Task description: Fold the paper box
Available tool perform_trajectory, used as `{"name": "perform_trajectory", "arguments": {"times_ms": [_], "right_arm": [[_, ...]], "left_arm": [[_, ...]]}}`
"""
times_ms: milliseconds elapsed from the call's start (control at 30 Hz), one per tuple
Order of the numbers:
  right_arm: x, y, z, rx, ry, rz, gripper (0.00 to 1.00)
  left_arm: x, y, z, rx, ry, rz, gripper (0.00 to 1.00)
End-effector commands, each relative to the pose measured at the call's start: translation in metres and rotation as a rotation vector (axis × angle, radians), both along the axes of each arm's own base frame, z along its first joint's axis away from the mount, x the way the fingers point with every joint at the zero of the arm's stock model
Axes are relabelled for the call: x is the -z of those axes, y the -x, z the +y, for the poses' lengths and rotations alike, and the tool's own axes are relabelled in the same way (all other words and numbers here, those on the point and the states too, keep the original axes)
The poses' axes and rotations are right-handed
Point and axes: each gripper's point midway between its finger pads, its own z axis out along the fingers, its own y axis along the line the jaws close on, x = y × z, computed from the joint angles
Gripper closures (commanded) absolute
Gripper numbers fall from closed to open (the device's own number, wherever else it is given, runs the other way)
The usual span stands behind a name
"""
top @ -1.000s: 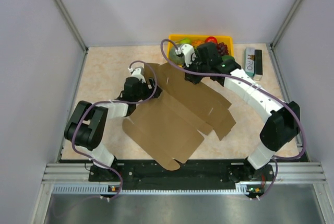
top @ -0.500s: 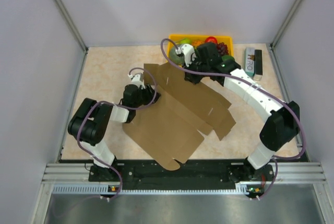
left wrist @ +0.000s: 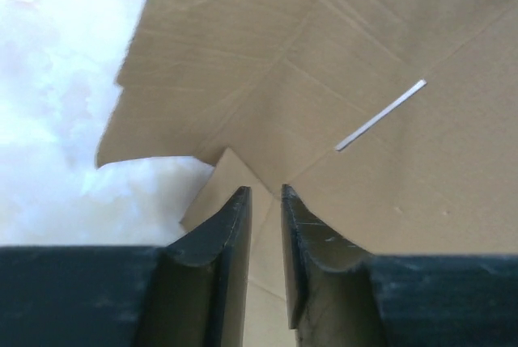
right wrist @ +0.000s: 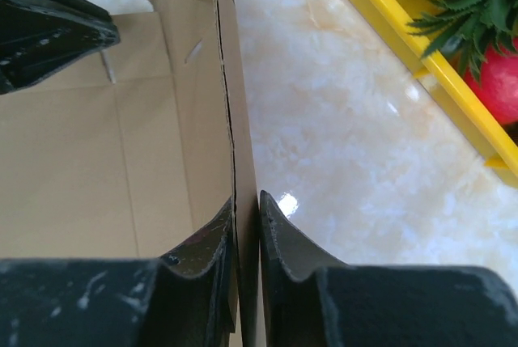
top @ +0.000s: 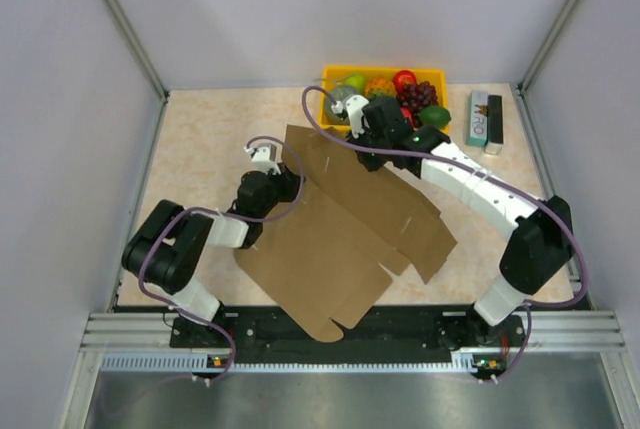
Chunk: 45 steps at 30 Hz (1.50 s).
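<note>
While the right hand (right wrist: pixel 247 200) clamps the raised far panel of the paper box (top: pixel 330 239), the left hand (left wrist: pixel 265 193), narrow with grip indeterminate, should probably fold the left flap inward next.

The table (top: pixel 200 139) has a pale beige, marbled top. A large brown cardboard sheet (top: pixel 330 239) with creases and flaps lies across its middle, skewed to the table's edges and reaching close to the near edge, its far flap raised. At the far edge sits a yellow tray (top: pixel 385 70) of fruit, and just to its right lies a small green, white and black carton (top: pixel 484 119).
</note>
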Motion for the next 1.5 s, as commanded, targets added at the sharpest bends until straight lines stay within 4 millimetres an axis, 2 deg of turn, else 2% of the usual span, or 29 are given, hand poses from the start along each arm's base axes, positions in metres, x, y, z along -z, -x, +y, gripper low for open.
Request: {"name": "perform_trajectory", "arguments": {"times_ms": [0,67,100,233,367,600,700,833,867,1000,1100,1267,1300,1333,1433,1467], "right_arm": [[-0.012,0.009,-0.016,0.075,0.028,-0.042,0.86],[-0.011,0.011,-0.017,0.068,0.031,-0.042,0.86],[-0.011,0.012,-0.017,0.058,0.032,-0.042,0.85],[-0.015,0.017,-0.014,0.038,0.012,-0.045,0.81],[-0.018,0.019,-0.019,0.057,0.017,-0.060,0.79],[-0.018,0.030,-0.028,0.092,0.100,-0.104,0.78],[-0.019,0.031,-0.032,0.116,0.140,-0.135,0.82],[-0.017,0.031,-0.028,0.103,0.148,-0.140,1.00],[-0.018,0.031,-0.026,0.089,0.145,-0.143,1.00],[-0.013,0.032,-0.014,0.050,0.110,-0.124,1.00],[-0.016,0.032,-0.007,0.034,0.078,-0.124,1.00],[-0.021,0.034,0.002,0.005,0.041,-0.119,1.00],[-0.022,0.034,0.002,0.006,0.039,-0.122,1.00],[-0.023,0.034,0.003,0.003,0.036,-0.125,1.00],[-0.024,0.033,0.006,-0.006,0.061,-0.148,1.00],[-0.024,0.033,0.007,-0.006,0.072,-0.156,1.00]], "left_arm": [[-0.027,0.000,0.010,-0.068,0.075,-0.071,0.58],[-0.030,0.004,0.013,-0.080,0.106,-0.044,0.45],[-0.019,0.008,0.015,-0.082,0.092,0.014,0.35],[-0.020,0.011,0.021,-0.070,0.081,0.043,0.27],[-0.019,0.006,0.016,-0.027,0.057,0.060,0.27],[0.003,0.007,0.001,0.061,0.055,0.120,0.28],[0.010,0.006,-0.004,0.086,0.059,0.132,0.27],[0.013,0.005,-0.009,0.110,0.069,0.131,0.27],[0.014,0.005,-0.010,0.113,0.069,0.134,0.27],[0.017,0.004,-0.015,0.137,0.076,0.129,0.34],[0.011,0.003,-0.018,0.158,0.088,0.093,0.40],[0.012,0.003,-0.017,0.155,0.085,0.079,0.50],[0.013,0.005,-0.017,0.156,0.085,0.079,0.53],[0.007,0.004,-0.018,0.161,0.092,0.051,0.60],[0.008,0.007,-0.016,0.145,0.082,0.024,0.68],[0.006,0.009,-0.020,0.152,0.076,0.011,0.74]]}}
